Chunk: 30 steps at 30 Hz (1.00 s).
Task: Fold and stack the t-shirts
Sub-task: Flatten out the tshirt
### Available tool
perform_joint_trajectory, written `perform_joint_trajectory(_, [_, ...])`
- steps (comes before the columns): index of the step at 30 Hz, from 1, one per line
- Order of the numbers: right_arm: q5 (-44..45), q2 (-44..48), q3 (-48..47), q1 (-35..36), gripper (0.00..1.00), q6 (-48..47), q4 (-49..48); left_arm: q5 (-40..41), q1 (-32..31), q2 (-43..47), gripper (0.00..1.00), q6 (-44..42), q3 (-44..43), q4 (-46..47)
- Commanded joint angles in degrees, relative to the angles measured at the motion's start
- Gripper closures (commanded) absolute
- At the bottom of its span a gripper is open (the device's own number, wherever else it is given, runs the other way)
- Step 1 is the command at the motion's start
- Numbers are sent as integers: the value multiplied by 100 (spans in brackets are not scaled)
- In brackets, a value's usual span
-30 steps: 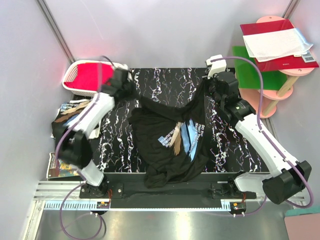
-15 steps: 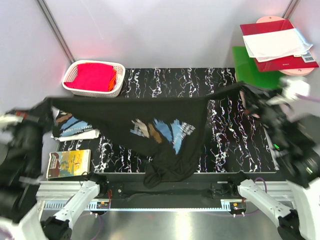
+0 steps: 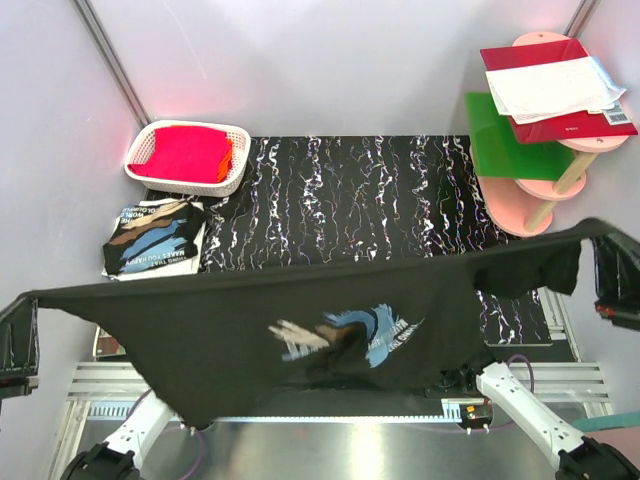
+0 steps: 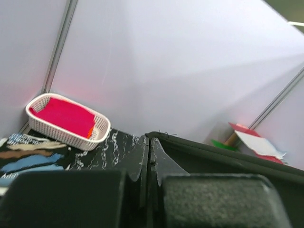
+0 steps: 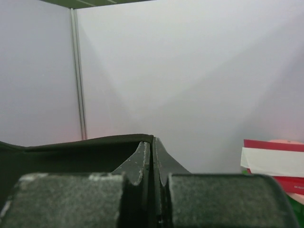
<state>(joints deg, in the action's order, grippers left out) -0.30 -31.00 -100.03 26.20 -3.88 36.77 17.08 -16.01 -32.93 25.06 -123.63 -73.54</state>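
Holding the stretched t-shirt (image 3: 230,350) in the air between both arms, above the near edge of the table (image 3: 380,200). We see the left gripper (image 4: 150,142) pinched tight on the cloth's left end and the right gripper (image 5: 152,141) clamped the same way on its right end. Top edge taut, body sagging, print towards the overhead camera. The folded t-shirt (image 3: 155,238) lies at the table's left edge, just in front of the white basket (image 3: 187,157).
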Motion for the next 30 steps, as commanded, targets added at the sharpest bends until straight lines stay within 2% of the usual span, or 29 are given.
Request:
perform_joint_trajectory(1, [1021,-950,-307,-18,100,-429,-266,470,-200,-1002,100,-229,189,392])
perform_joint_trajectory(8, [2102,-2890,-122,-9,100,-1001,-785,639,-341,-2893,100,-379,1261,1077])
perform_joint_trajectory(10, [2095,-3279,-44,-18,100,-1018,-960,578,-306,-3630,100,-405,1333,1297])
perform_joint_trajectory(11, [2095,-3655,35,-44,100,-1018,-1092,403,-71,-3903,100,-397,1333,1333])
perform_joint_trajectory(13, [1755,-4096,185,-193,100,-931,-1251,-44,141,-4711,100,-335,1342,1386])
perform_joint_trajectory(18, [682,-5739,659,-1001,100,-299,-1830,-126,590,-6099,100,-72,1895,1965])
perform_joint_trajectory(21, [285,-6785,520,-1222,100,-104,-1998,-152,801,-6848,100,51,2010,2194])
perform_joint_trajectory(25, [267,-8163,-24,-1319,100,-87,-1964,-249,1029,-7780,100,69,1538,2300])
perform_joint_trajectory(30, [109,-8790,-482,-1407,100,71,-1920,-407,1065,-8528,100,-80,912,2318])
